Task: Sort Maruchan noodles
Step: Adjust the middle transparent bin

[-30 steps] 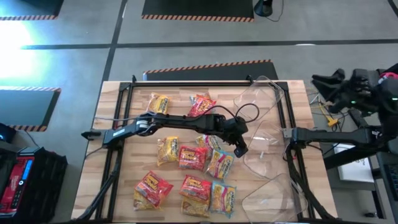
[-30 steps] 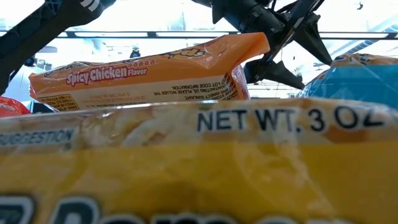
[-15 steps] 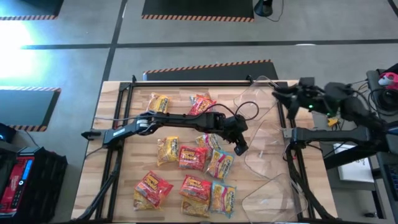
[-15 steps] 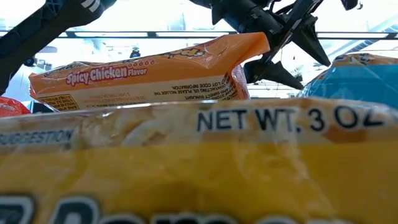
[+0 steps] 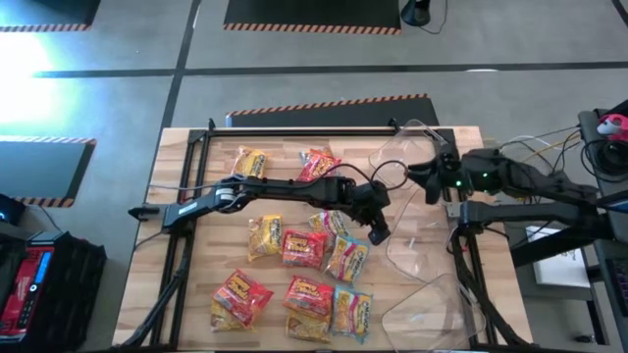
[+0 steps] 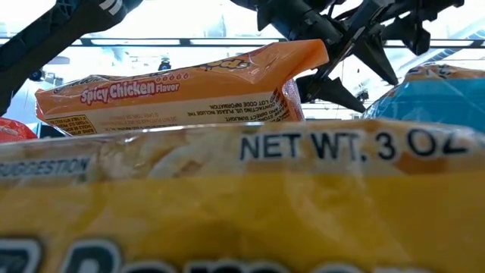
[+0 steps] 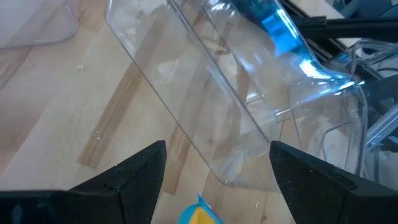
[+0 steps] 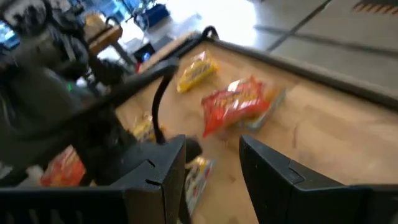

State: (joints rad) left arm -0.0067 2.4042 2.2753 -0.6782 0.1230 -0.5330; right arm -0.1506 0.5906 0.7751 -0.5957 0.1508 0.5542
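Several Maruchan noodles packets lie flat on the wooden table: a yellow one [image 5: 250,162] and a red one [image 5: 317,165] at the far side, red [image 5: 302,247], yellow [image 5: 263,235] and light blue ones [image 5: 351,312] in a loose cluster toward the near side. My left gripper [image 5: 378,230] reaches across to the cluster's right edge and stands open [image 7: 217,180] above the table, with a blue-yellow packet corner [image 7: 199,216] and a clear tub's rim [image 7: 236,118] ahead of it. My right gripper [image 5: 417,175] hangs open [image 8: 211,168] over the table's far right, holding nothing.
Three clear plastic tubs stand along the table's right side, far [image 5: 412,147], middle [image 5: 422,230] and near [image 5: 422,304]. A black frame rail [image 5: 324,130] runs along the far edge. In the low view a yellow packet [image 6: 242,197] fills the foreground, an orange one [image 6: 182,91] behind it.
My right arm has swung in from beyond the table's right edge toward the table's middle and come down, its gripper now over the far right tub and tipped lower. My left arm and the packets have kept still.
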